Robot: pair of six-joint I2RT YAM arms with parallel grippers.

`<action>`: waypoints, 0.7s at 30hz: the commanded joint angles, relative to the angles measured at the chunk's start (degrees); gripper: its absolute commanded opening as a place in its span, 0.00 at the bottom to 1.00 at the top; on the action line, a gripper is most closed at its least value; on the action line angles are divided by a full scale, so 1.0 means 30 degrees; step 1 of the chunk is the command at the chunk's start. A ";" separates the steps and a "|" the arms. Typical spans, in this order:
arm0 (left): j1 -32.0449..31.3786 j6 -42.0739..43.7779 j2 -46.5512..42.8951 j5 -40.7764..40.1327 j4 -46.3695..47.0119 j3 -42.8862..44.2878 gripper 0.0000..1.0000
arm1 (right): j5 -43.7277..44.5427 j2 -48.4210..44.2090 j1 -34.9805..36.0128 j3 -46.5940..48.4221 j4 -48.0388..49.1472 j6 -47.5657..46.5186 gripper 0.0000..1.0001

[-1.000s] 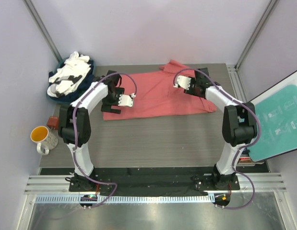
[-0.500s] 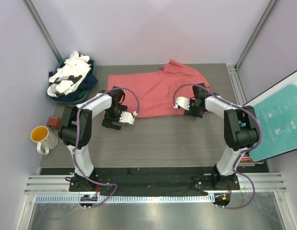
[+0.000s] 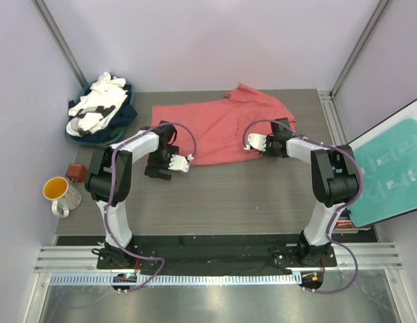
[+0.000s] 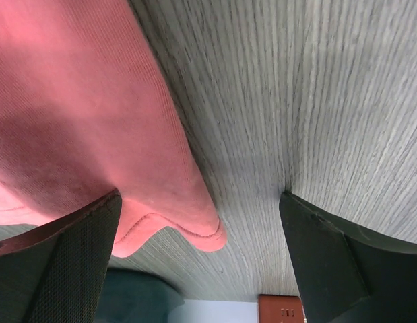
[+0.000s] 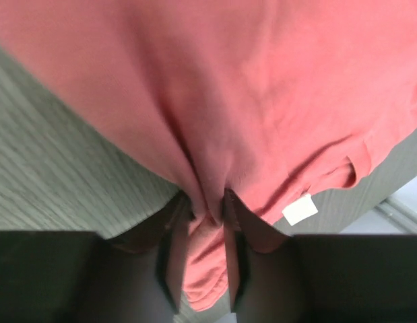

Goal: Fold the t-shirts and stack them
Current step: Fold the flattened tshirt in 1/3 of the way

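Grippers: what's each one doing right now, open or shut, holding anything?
Left gripper: open, straddling the red shirt hem, gripping nothing.
Right gripper: closed on a pinched fold of the red shirt.

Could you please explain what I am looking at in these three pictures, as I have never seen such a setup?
These are two robot arms bolted to a table's near edge, each ending in a two-finger gripper. The overhead picture looks down on both; the other two come from a camera on each wrist. A coral-red t-shirt lies on the table, with a pile of white and navy shirts at its far left corner and a mug by its left edge. The right gripper pinches a fold of the red shirt; the left gripper is open, its fingers either side of the shirt's corner.
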 commanded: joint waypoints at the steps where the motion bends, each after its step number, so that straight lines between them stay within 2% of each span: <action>1: 0.0015 0.0023 0.0403 -0.0128 0.0163 0.0501 0.87 | -0.0183 0.0477 -0.0161 -0.0919 -0.0417 -0.1208 0.25; 2: 0.0015 0.0023 0.0491 -0.0244 -0.0013 0.0589 0.80 | -0.0184 0.0157 -0.0161 -0.1035 -0.0623 -0.1472 0.21; 3: 0.0015 -0.0006 0.0695 -0.0361 -0.0334 0.0909 0.68 | -0.0242 -0.0020 -0.0161 -0.1211 -0.0944 -0.1706 0.15; 5: 0.0044 -0.0473 0.1310 -0.0508 -0.0979 0.1349 0.51 | -0.0910 -0.0662 -0.0190 -0.1416 -0.2232 -0.2410 0.09; 6: 0.0045 -0.0592 0.1516 -0.0567 -0.1127 0.1670 0.39 | -0.1149 -0.0899 -0.0162 -0.1476 -0.3165 -0.2673 0.08; 8: 0.0044 -0.0943 0.1898 -0.0626 -0.1158 0.1790 0.24 | -0.1385 -0.1367 -0.0161 -0.1709 -0.4166 -0.3406 0.06; 9: 0.0045 -0.1002 0.1957 -0.0597 -0.1158 0.1791 0.00 | -0.1530 -0.1805 -0.0161 -0.1827 -0.4924 -0.3553 0.05; 17: 0.0045 -0.1033 0.1256 -0.0304 -0.2385 0.0971 0.00 | -0.1883 -0.3741 -0.0073 -0.3143 -0.6542 -0.4023 0.02; 21: 0.0016 -0.0887 0.0612 0.0077 -0.4811 0.0912 0.00 | -0.2205 -0.4678 -0.0015 -0.3789 -0.7507 -0.4052 0.02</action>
